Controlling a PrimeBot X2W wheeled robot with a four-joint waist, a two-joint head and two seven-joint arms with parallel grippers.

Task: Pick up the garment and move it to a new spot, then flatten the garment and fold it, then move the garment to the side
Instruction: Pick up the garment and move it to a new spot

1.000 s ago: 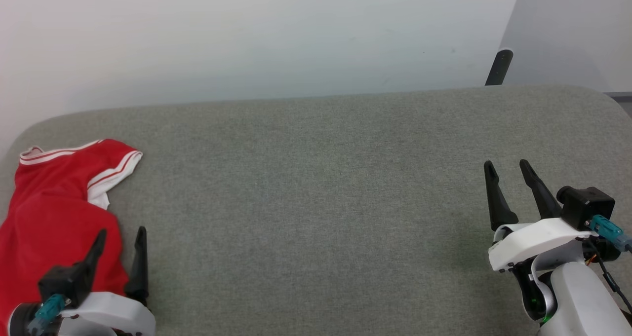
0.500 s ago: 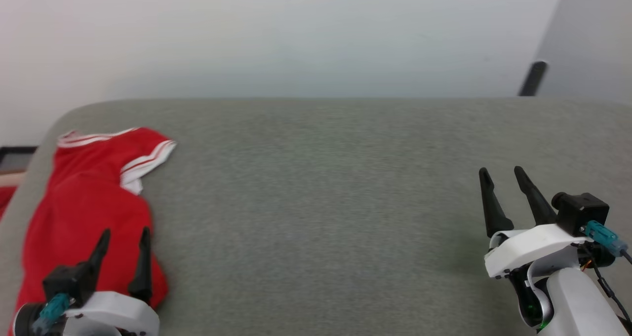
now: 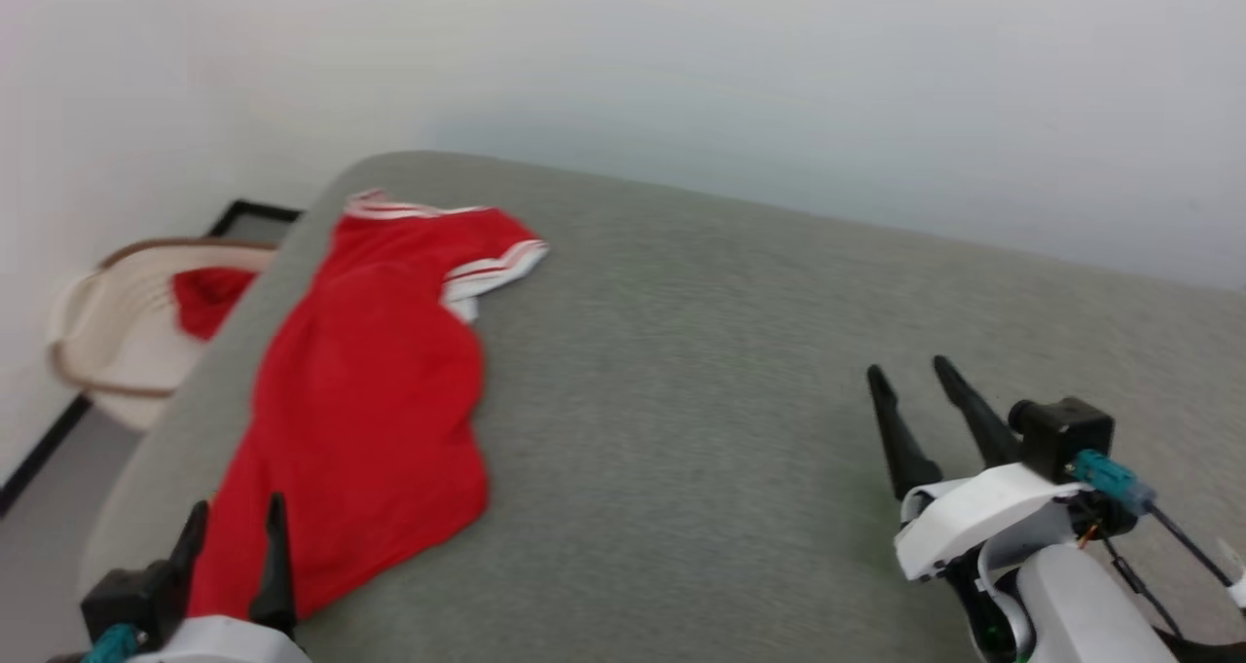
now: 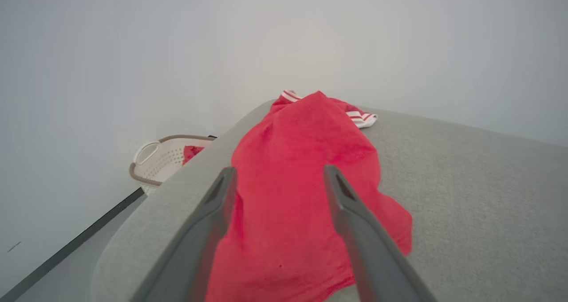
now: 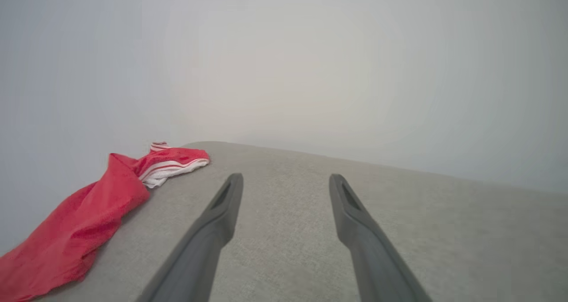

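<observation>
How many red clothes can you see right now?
2. One red jersey lies on the left end of the grey surface; another red cloth sits in the pale basket on the floor beside it. The basket may hide more.

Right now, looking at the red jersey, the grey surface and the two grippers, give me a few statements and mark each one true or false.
1. The garment lies toward the left side of the grey surface. True.
2. The right gripper is shut on the garment. False: it is open over bare surface, apart from the garment.
3. The left gripper is open, with the garment ahead of its fingers. True.
4. The basket stands on the floor to the right of the surface. False: it stands to the left, with something red in it.
5. The garment is neatly folded. False: it lies loose and rumpled.
</observation>
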